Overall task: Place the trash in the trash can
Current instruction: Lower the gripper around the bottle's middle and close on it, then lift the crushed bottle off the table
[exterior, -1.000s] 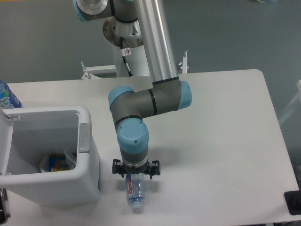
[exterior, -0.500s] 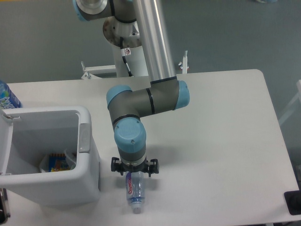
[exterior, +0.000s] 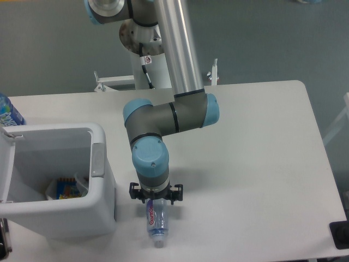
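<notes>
Camera view from above shows the claw [exterior: 155, 200] pointing straight down at the near part of the white bench [exterior: 256, 164], its black bracket ears sticking out to either side under the blue-capped wrist joint of the grey and silver arm [exterior: 163, 117]. The claw is open. Directly beneath it lies the long clear plastic bottle with a red-lettered purple label [exterior: 155, 218], flat on the bench, its upper end hidden under the claw and its capped end pointing toward the near edge; whether the claw touches it cannot be made out. Just to the left of the bottle and the claw stands the large white rectangular plastic trash can with a rounded rim [exterior: 103, 218], with a grey tab [exterior: 97, 159] on the side that faces the arm. Down inside the can lies a small whitish translucent plastic bag [exterior: 66, 188] with some coloured print showing on it. At the far left edge of the picture, behind the can, part of a clear bottle with a blue label [exterior: 8, 113] shows, well apart from the claw. At the lower right corner a dark object [exterior: 340, 234] sits beside the bench edge.
</notes>
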